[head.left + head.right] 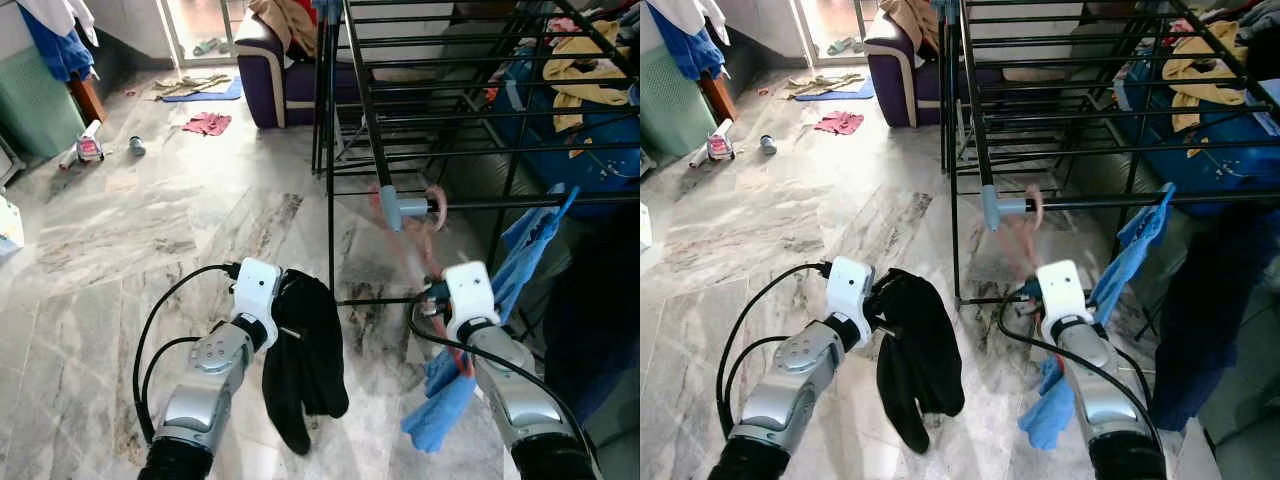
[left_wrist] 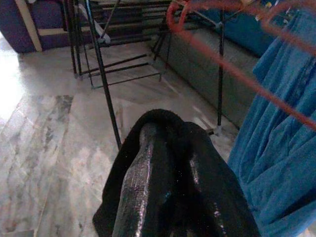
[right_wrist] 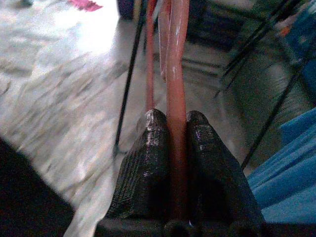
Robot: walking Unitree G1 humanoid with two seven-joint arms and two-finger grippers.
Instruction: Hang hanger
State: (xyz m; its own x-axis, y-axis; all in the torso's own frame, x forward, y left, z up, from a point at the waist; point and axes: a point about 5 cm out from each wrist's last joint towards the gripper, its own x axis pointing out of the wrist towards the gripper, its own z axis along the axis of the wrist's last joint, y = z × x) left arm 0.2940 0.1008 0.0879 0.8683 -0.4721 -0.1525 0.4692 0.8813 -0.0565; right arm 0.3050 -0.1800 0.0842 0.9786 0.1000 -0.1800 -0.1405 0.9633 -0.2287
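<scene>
Right gripper point(image 3: 176, 148) clamps hanger point(image 3: 176, 59) (blue cloth point(image 1: 470, 350) attached) beside rack point(image 1: 440, 110)

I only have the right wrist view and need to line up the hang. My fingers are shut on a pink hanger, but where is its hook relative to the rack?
Observer: The hanger hook, blurred, sits at the grey end cap of a rack rail.
Operator: Is anything on the hanger?
Observer: A blue cloth hangs beside the right gripper, reaching down past the arm; I cannot tell if it is threaded on the hanger.
Operator: And the left arm?
Observer: The left gripper holds a black garment draped over its fingers, low and left of the rack.
</scene>
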